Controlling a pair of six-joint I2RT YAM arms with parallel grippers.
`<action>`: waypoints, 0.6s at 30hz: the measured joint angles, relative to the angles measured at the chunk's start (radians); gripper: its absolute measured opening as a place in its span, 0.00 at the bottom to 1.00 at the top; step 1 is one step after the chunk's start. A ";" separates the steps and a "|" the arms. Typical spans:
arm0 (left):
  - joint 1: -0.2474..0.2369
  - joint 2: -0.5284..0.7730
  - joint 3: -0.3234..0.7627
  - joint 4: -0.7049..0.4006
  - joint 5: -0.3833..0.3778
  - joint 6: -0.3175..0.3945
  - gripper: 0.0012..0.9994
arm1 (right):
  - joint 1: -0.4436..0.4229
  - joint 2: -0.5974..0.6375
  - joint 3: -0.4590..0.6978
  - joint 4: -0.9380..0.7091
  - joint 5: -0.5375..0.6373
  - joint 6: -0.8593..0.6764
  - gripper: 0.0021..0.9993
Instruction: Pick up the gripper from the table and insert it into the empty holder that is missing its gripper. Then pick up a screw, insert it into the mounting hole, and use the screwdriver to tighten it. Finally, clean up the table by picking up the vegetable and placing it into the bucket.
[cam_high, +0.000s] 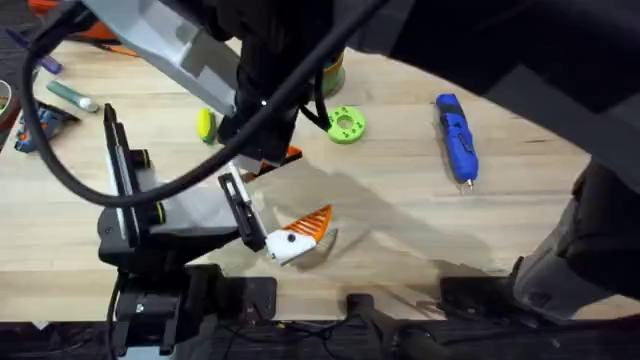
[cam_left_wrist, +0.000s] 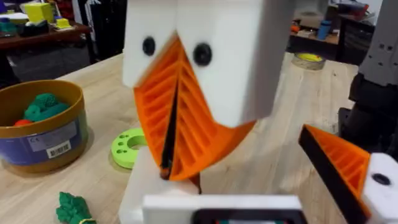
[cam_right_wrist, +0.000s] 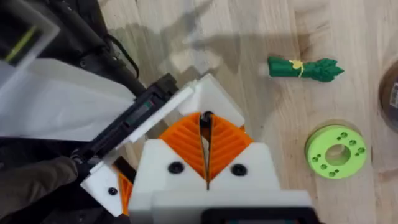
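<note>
The right arm's jaws (cam_right_wrist: 205, 146) are together, the two orange ribbed pads (cam_left_wrist: 186, 118) meeting along a thin dark seam; whether that seam is the gripper cannot be told. Their tip sits just over the white holder (cam_right_wrist: 214, 93), one finger of the left arm's jaws (cam_high: 300, 235). The left jaws stand apart, and the other finger carries an orange wedge with a black face (cam_left_wrist: 339, 162).

The desk (cam_high: 400, 210) is pale wood planking. The overhead view places the blue screwdriver (cam_high: 455, 135) well apart to the right, beyond the green disc (cam_high: 345, 124), with a small yellow-green piece (cam_high: 205, 123) to the left. The left wrist view adds the bucket (cam_left_wrist: 40, 134), holding green pieces, beside the disc, plus shelves and clutter in the room behind. The right wrist view shows the green vegetable (cam_right_wrist: 305, 68) lying flat near the disc.
</note>
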 joint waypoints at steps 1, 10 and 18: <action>0.000 0.000 0.000 0.000 0.000 0.000 0.99 | 0.000 0.000 0.000 0.000 0.000 0.000 0.00; 0.001 0.000 0.000 0.001 -0.003 -0.003 0.99 | 0.000 0.000 -0.001 0.001 0.011 -0.007 0.69; 0.001 0.000 0.000 0.001 0.001 0.008 0.99 | -0.018 0.000 -0.005 0.002 0.022 -0.011 0.85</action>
